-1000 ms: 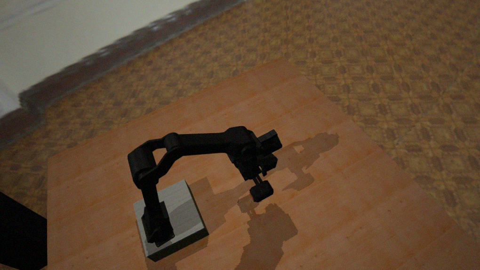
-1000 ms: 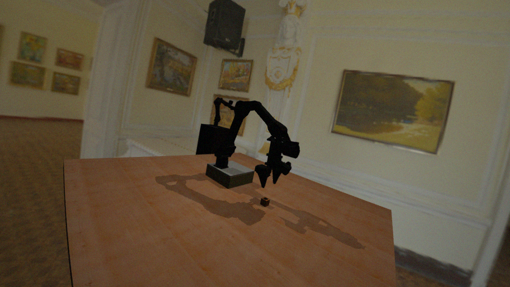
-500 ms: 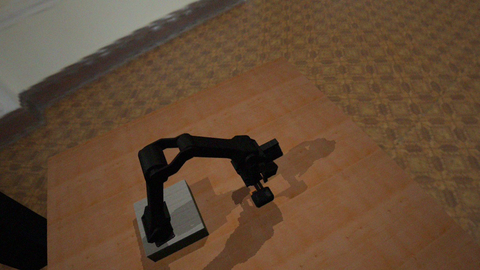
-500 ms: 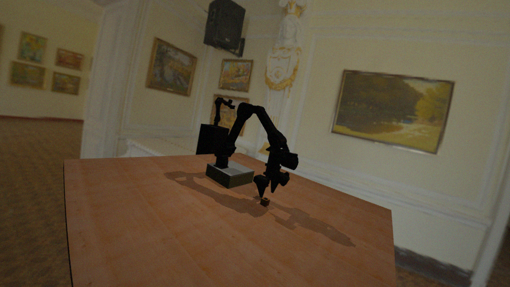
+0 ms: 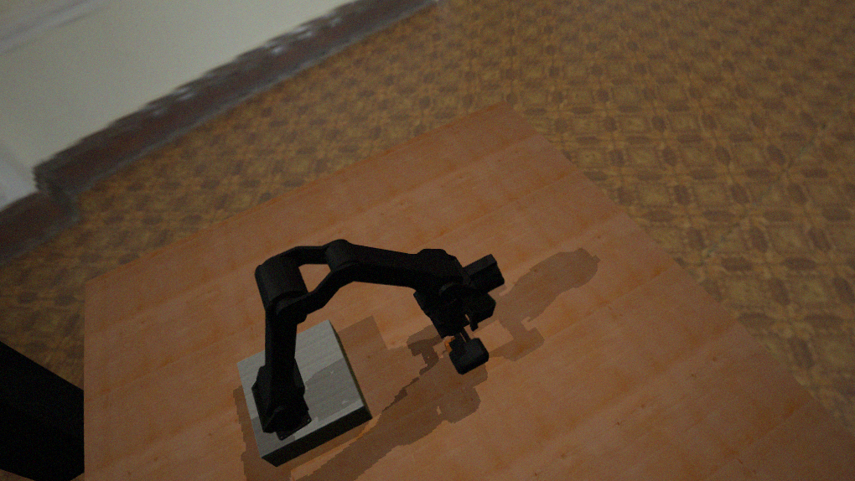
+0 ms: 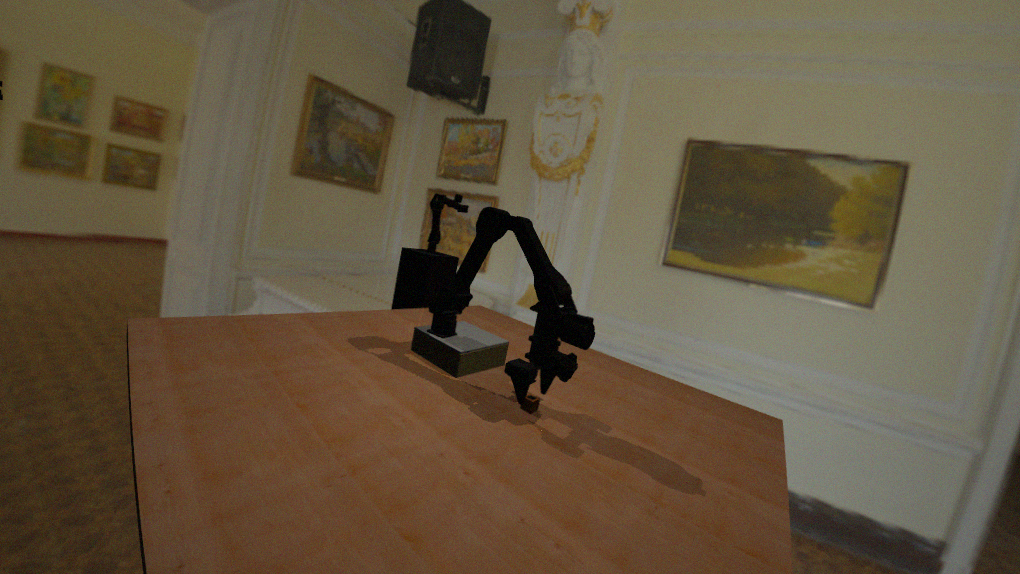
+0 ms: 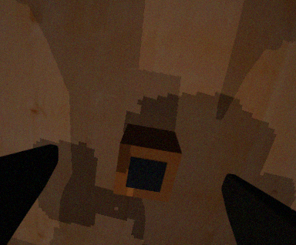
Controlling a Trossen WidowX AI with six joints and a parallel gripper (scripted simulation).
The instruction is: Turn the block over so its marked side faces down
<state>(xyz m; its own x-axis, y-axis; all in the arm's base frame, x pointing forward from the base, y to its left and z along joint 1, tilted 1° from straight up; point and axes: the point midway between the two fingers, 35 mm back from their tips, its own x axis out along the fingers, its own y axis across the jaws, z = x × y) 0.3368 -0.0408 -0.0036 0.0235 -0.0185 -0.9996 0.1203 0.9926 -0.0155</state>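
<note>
The small orange block (image 5: 448, 343) (image 6: 531, 405) (image 7: 172, 173) rests on the table. Its dark blue marked square (image 7: 146, 174) faces up in the wrist view. My gripper (image 6: 534, 397) (image 7: 142, 169) is open and points down, low over the block. In the wrist view the block lies between the two spread fingers, about midway, with gaps on both sides. Nothing is held. In the top view the gripper hides nearly all of the block, and only a thin orange edge shows.
The arm's grey base box (image 5: 340, 381) (image 6: 481, 361) stands on the wooden table (image 5: 586, 387) (image 6: 300, 462). A black stand (image 5: 38, 412) (image 6: 425, 278) is beyond the table edge behind the base. Shadows of the arm fall across the table around the block.
</note>
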